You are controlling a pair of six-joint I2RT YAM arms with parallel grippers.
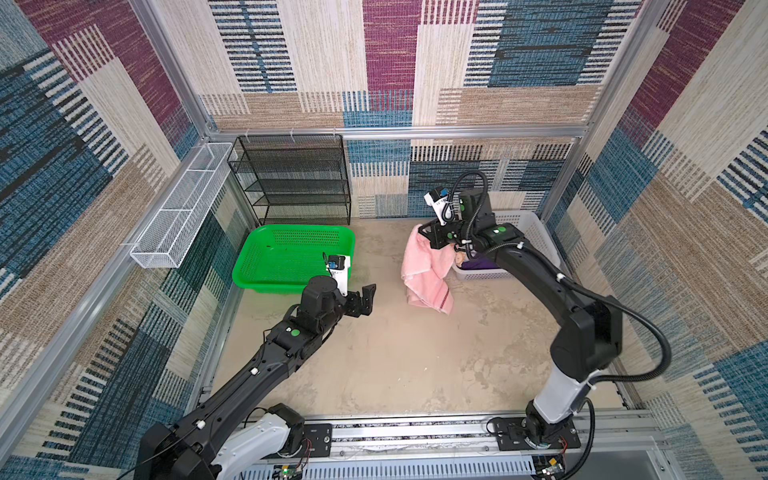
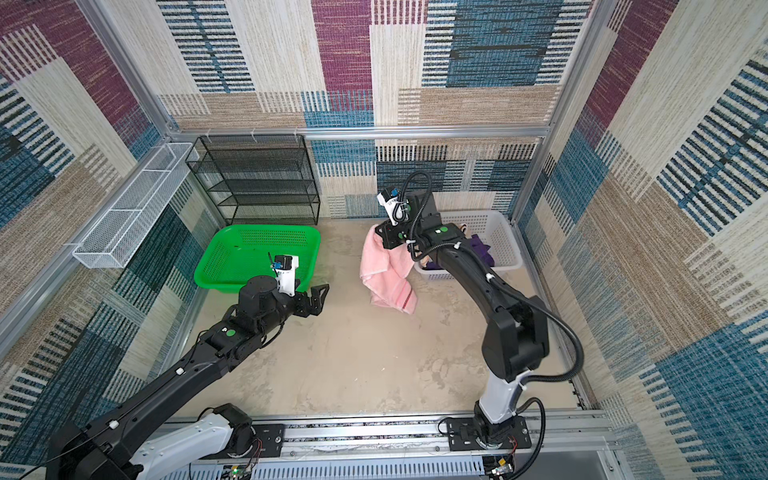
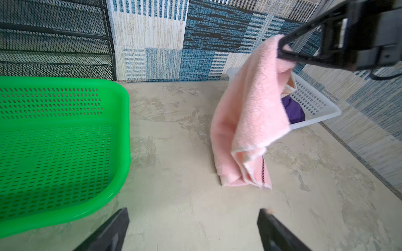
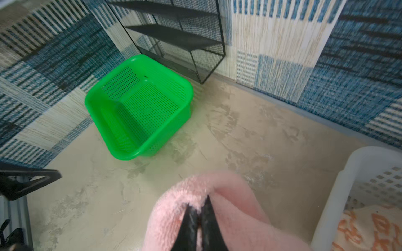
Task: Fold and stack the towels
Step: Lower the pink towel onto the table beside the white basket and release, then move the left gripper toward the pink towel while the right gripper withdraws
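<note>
Just beside the white basket (image 1: 536,239), the right gripper (image 4: 201,205) clamps the top of the pink towel (image 1: 428,270), which hangs upright onto the table (image 1: 415,365); the left gripper (image 1: 368,296), jaws apart, faces it opposite the basket.

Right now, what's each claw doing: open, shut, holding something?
Left claw: open, holding nothing.
Right claw: shut on the pink towel, which hangs from it.

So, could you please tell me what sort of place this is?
Most likely a robot test cell in a lab, not a home: an aluminium frame holds carpet-patterned wall panels, and the left arm and right arm are bolted to a metal rail at the front.
</note>
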